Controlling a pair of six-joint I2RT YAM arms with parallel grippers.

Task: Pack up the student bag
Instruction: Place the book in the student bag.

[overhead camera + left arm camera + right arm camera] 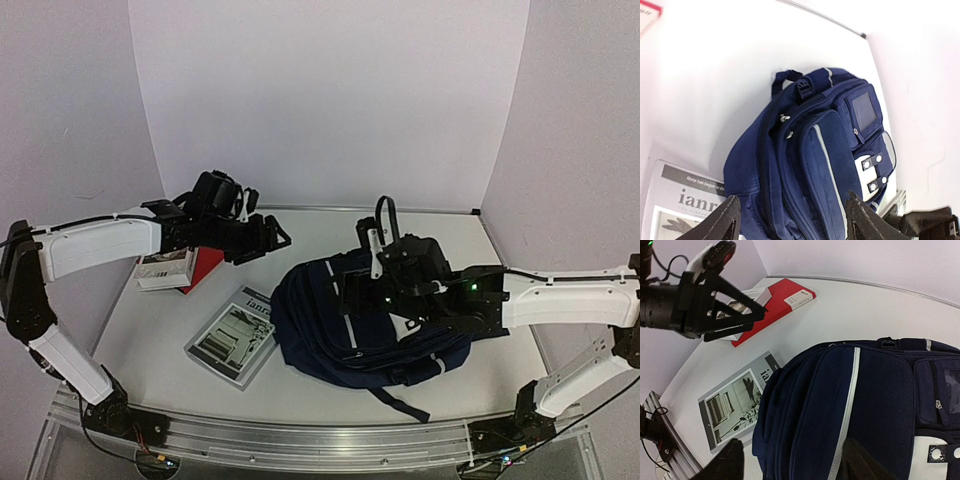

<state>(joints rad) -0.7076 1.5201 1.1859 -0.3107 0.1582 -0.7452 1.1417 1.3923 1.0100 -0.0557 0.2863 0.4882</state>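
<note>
The navy blue striped fabric student bag [370, 325] lies right of centre on the white worktop [300, 395]. The left claw [795, 220] and right claw [796, 462] are released and empty. The grey paperback book [233, 338] and flat red book [206, 268] lie outside the bag, so packing appears not yet done.

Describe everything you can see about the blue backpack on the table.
The student bag is a large navy fabric backpack with thin grey-white stripes, a top carry loop, zipped front pockets, a small clear window pocket and a white patch with snaps. It lies flat on the white table, front up, with one dark strap trailing toward the near edge. Its left side sits right by the grey book; contact is unclear. The right gripper hangs open above it.
</note>
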